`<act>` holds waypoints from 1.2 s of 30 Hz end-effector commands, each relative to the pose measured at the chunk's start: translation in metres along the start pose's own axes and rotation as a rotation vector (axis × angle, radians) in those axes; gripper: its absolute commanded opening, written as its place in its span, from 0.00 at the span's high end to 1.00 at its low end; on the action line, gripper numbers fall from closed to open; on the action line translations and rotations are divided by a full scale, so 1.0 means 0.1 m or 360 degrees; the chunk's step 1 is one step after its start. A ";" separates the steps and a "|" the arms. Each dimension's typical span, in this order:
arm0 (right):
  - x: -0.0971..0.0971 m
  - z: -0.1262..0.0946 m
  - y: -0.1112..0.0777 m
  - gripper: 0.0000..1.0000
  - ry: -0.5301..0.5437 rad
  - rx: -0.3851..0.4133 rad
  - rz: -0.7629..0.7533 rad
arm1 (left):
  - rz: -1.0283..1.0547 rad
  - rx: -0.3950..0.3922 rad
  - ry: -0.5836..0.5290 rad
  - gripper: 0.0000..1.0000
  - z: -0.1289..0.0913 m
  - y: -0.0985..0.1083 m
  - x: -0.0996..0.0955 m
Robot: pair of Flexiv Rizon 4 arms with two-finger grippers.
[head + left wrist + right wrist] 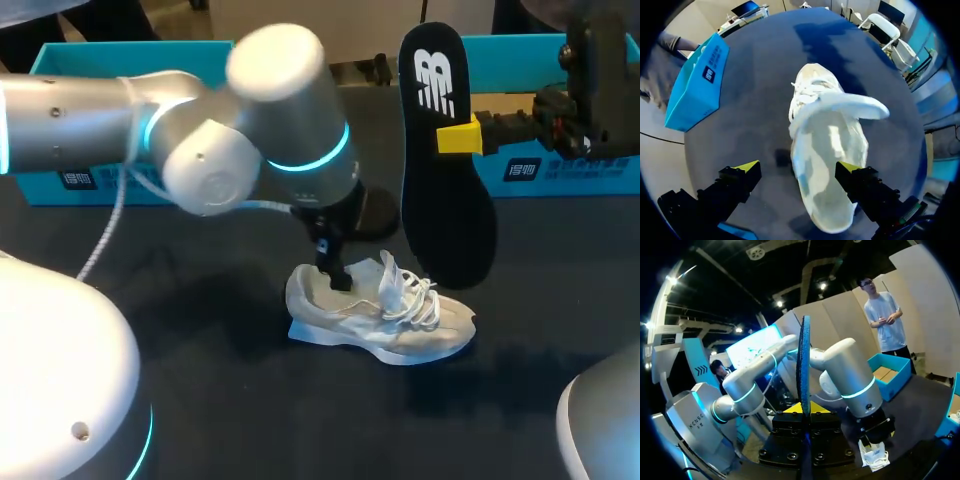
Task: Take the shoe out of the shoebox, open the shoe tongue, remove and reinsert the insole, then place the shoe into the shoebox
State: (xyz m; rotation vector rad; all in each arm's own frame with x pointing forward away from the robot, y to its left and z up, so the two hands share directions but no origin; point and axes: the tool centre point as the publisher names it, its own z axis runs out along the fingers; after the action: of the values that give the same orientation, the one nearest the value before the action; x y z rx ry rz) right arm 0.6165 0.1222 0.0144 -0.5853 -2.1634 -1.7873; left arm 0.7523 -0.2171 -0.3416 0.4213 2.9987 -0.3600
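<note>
Left arm (250,120) hangs over the white sneaker (380,315) at mid-table, with the left gripper (799,169) spread wide astride its heel. The right gripper (455,137) clamps the black insole (445,210) upright above. The contents of the far-left shoebox half (100,60) and far-right shoebox half (570,170) are partly visible.

This looks like a robotics lab. My left arm (200,140), silver with cyan joint rings, hangs over a dark table (250,400) bearing a turquoise shoebox (560,170).

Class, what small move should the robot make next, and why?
Probably lower the left gripper and close it on the shoe's collar: the right gripper holds the insole upright above the table, and the open left gripper hangs over the heel end.
</note>
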 end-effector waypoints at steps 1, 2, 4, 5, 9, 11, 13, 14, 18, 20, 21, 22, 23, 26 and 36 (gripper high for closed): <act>-0.02 0.03 0.02 1.00 0.0004 0.0005 0.0000 | -0.0015 -0.0041 0.0031 0.00 0.32 -0.11 -0.07; -0.02 0.03 0.02 1.00 0.0004 0.0005 0.0000 | -0.0022 -0.0046 0.0036 0.03 0.34 -0.11 -0.07; -0.02 0.03 0.02 1.00 0.0004 0.0005 0.0000 | -0.0036 -0.0056 0.0036 0.10 0.38 -0.09 -0.07; -0.02 0.03 0.02 1.00 0.0004 0.0005 0.0000 | -0.0038 -0.0056 0.0037 0.15 0.38 -0.08 -0.06; -0.02 0.03 0.02 1.00 0.0004 0.0005 0.0000 | -0.0050 -0.0053 0.0047 0.58 0.39 -0.04 -0.04; -0.02 0.03 0.02 1.00 0.0004 0.0005 0.0000 | -0.0066 -0.0060 0.0053 0.91 0.40 -0.01 -0.03; -0.02 0.03 0.02 1.00 0.0004 0.0005 0.0000 | -0.0073 -0.0052 0.0057 1.00 0.39 0.02 -0.02; -0.02 0.03 0.02 1.00 0.0004 0.0005 0.0000 | -0.0076 -0.0047 0.0061 1.00 0.39 0.03 -0.01; -0.02 0.03 0.02 1.00 0.0004 0.0005 0.0000 | -0.0071 -0.0031 0.0068 1.00 0.37 0.07 0.03; -0.02 0.03 0.02 1.00 0.0004 0.0005 0.0000 | -0.0060 -0.0035 0.0057 1.00 0.35 0.07 0.04; -0.02 0.03 0.02 1.00 0.0004 0.0005 0.0000 | -0.0047 -0.0035 0.0046 1.00 0.33 0.07 0.05; -0.02 0.03 0.02 1.00 0.0004 0.0005 0.0000 | -0.0014 -0.0036 0.0022 1.00 0.31 0.07 0.07; -0.02 0.03 0.02 1.00 0.0004 0.0005 0.0000 | 0.0009 -0.0031 0.0010 1.00 0.28 0.06 0.09; -0.02 0.03 0.02 1.00 0.0004 0.0005 0.0000 | 0.0114 -0.0001 -0.0031 1.00 0.18 0.05 0.11; -0.02 0.03 0.02 1.00 0.0004 0.0005 0.0000 | 0.0331 0.0121 0.0053 1.00 -0.21 -0.03 0.08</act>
State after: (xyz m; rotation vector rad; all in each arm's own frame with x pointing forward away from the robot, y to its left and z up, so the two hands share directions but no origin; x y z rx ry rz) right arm 0.6164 0.1222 0.0144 -0.5853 -2.1634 -1.7873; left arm 0.7401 -0.2231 -0.3376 0.7145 2.9336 -0.4382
